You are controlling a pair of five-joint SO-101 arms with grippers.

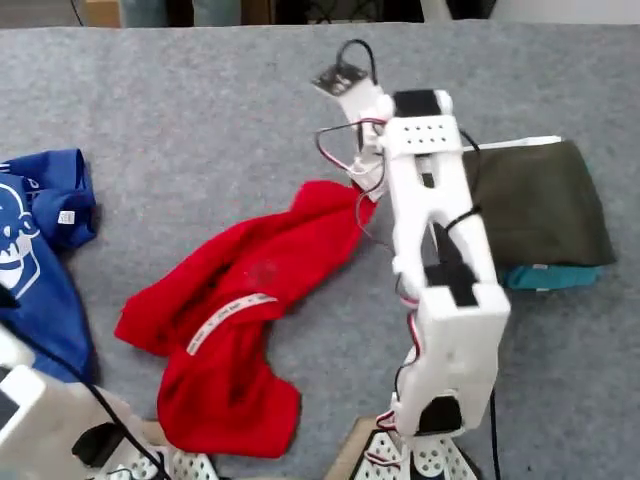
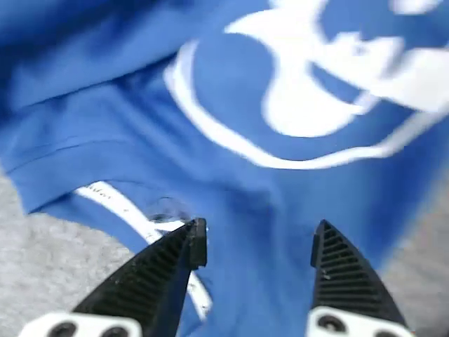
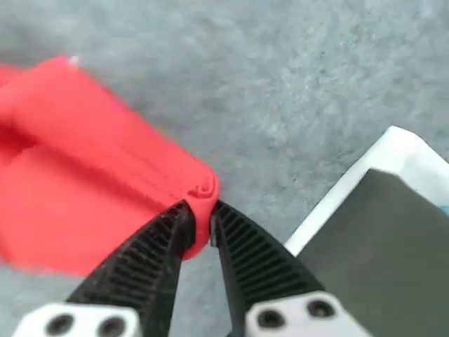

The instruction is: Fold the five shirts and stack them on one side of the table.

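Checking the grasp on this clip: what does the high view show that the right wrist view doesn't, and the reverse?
High view, not the right wrist view: the blue shirt at the table's edge, a teal shirt under the dark green folded shirt, and the whole crumpled spread of the red shirt. Right wrist view, not the high view: the right gripper shut on a folded edge of the red shirt. Both: the red shirt, the dark green folded shirt, and the grey table.

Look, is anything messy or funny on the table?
Yes. The red shirt lies crumpled mid-table, one corner pinched in the right gripper. The blue shirt is rumpled too, beneath the open left gripper. The dark green shirt is folded neatly.
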